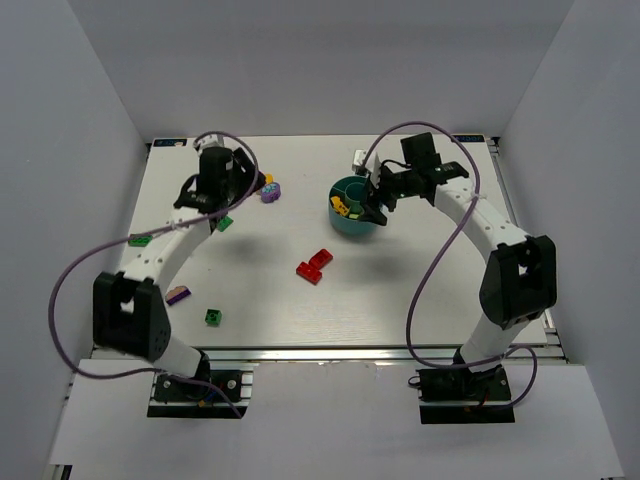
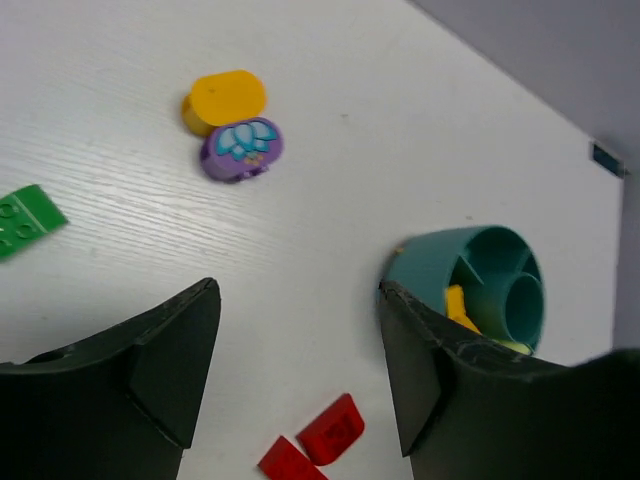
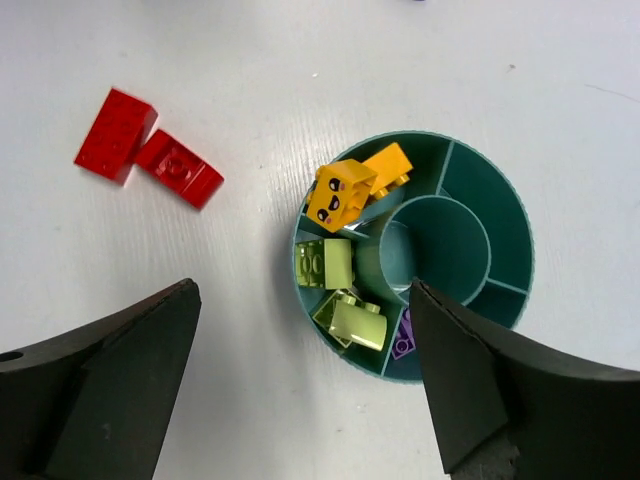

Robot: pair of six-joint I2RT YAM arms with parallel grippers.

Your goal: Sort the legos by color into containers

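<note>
The teal dish (image 1: 352, 208) stands right of centre. In the right wrist view the dish (image 3: 470, 190) holds yellow-orange bricks (image 3: 345, 190) in one wedge, lime green bricks (image 3: 327, 263) in an adjoining wedge and a purple brick (image 3: 405, 335) in another. My right gripper (image 3: 302, 290) is open and empty, hovering over the dish's right rim. Two red bricks (image 1: 315, 266) lie mid-table and show in both wrist views (image 3: 145, 150) (image 2: 325, 440). My left gripper (image 2: 297, 290) is open and empty above bare table (image 1: 208, 212), the dish (image 2: 490, 285) beyond its right finger.
A yellow rounded piece (image 2: 224, 100) and a purple flower piece (image 2: 242, 150) lie together at the back (image 1: 268, 188). A green brick (image 1: 224, 223), a green plate (image 1: 140, 240), a purple-orange piece (image 1: 178, 294) and a dark green brick (image 1: 213, 317) lie on the left.
</note>
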